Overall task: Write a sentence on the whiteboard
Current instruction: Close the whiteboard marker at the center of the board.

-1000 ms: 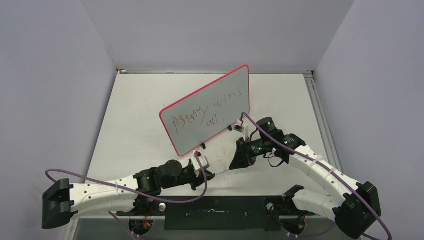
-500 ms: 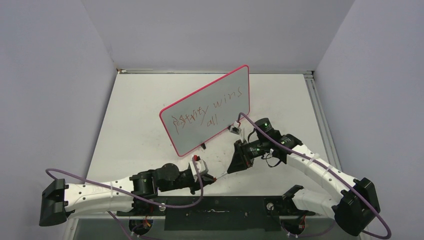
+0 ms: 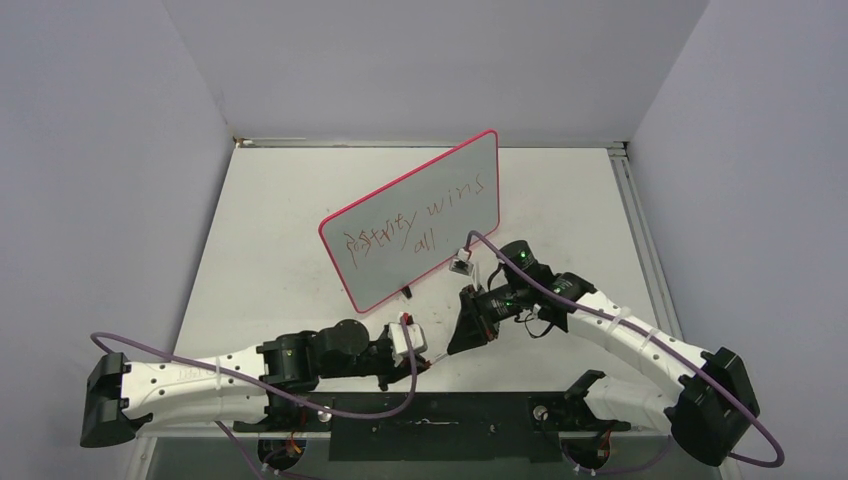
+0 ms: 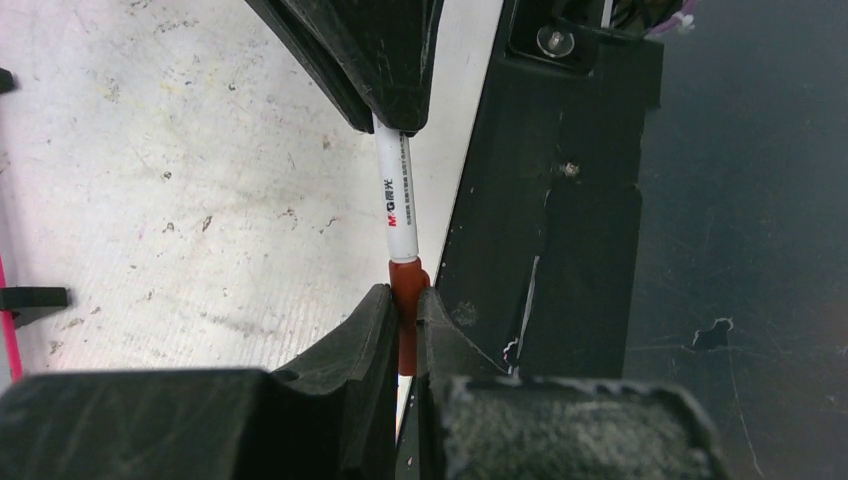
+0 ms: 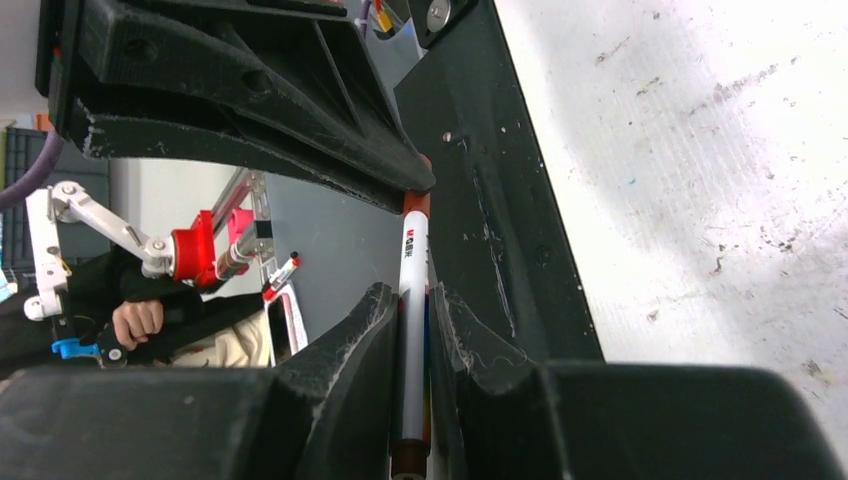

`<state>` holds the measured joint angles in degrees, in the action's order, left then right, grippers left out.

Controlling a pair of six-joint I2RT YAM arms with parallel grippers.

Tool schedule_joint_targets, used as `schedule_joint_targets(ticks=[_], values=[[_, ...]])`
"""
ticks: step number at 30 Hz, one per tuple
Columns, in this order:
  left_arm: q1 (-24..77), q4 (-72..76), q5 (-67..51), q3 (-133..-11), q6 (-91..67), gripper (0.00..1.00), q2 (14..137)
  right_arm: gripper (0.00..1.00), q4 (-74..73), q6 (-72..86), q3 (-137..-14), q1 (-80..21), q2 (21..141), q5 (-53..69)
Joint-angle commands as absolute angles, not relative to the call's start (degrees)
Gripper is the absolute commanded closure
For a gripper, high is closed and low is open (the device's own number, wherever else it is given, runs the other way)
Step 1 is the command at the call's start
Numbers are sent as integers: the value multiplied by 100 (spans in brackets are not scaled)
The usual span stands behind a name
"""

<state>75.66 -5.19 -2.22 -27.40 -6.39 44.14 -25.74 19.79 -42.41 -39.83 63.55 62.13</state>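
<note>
The whiteboard (image 3: 445, 175), pale with a red-pink rim, stands tilted at mid-table. The sentence (image 3: 415, 226) is a dark-red scrawl in two lines on its face. A marker (image 3: 438, 350) with a white barrel (image 4: 397, 200) and a red cap (image 4: 406, 300) spans the two grippers near the table's front edge. My left gripper (image 3: 425, 357) (image 4: 402, 295) is shut on the red cap. My right gripper (image 3: 453, 344) (image 5: 410, 298) is shut on the white barrel (image 5: 411, 270). Both are in front of the board and apart from it.
The black base plate (image 3: 440, 425) (image 4: 560, 200) runs along the near edge right beside the marker. A black foot (image 4: 30, 297) of the board shows at the left. Grey walls enclose the table. Purple cables (image 3: 150, 350) loop off both arms.
The right gripper has moved toward the table's front edge and slightly left, the gap between the grippers staying about the same. The left gripper has risen slightly and shifted a little toward the front edge. The board has not moved.
</note>
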Motion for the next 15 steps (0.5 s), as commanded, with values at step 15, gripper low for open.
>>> schedule_joint_targets(ticks=[15], values=[[7519,-1424,170,-4476,271,72,4441,95,1248,4044,-2800,-4061,5829,6276]])
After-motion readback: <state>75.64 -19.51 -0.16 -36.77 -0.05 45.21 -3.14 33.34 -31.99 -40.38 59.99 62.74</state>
